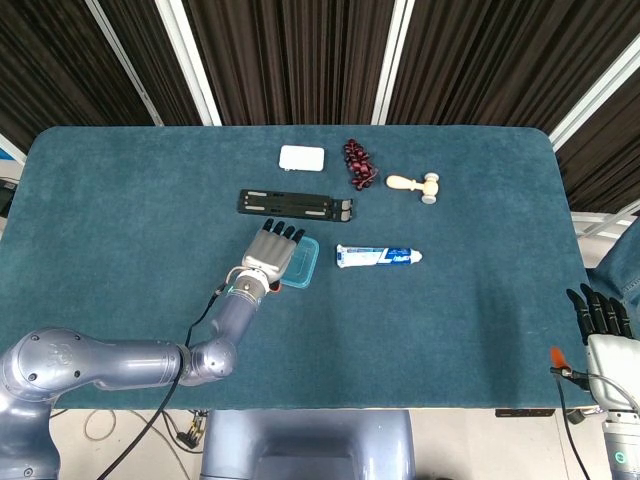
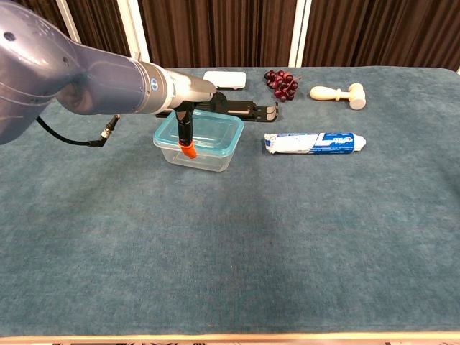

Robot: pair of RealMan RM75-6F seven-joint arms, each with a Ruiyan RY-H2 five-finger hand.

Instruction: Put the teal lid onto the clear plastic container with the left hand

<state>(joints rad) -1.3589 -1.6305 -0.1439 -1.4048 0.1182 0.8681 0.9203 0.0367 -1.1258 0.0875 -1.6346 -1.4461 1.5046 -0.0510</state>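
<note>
The clear plastic container [image 2: 208, 157] stands at mid-table with the teal lid [image 2: 218, 130] lying on top of it. In the head view only the right part of the lid [image 1: 304, 266] shows. My left hand [image 1: 272, 250] lies flat over the lid's left part, fingers stretched out and pointing away from me. In the chest view my left forearm [image 2: 108, 85] reaches over the container, and my left hand's black thumb with an orange tip [image 2: 187, 149] points down in front of it. My right hand [image 1: 600, 312] stays off the table at the lower right, fingers straight, holding nothing.
A black folding stand [image 1: 295, 204] lies just behind the container. A toothpaste tube [image 1: 378, 256] lies to its right. Further back are a white box [image 1: 302, 158], dark grapes [image 1: 358, 165] and a wooden mallet [image 1: 415, 184].
</note>
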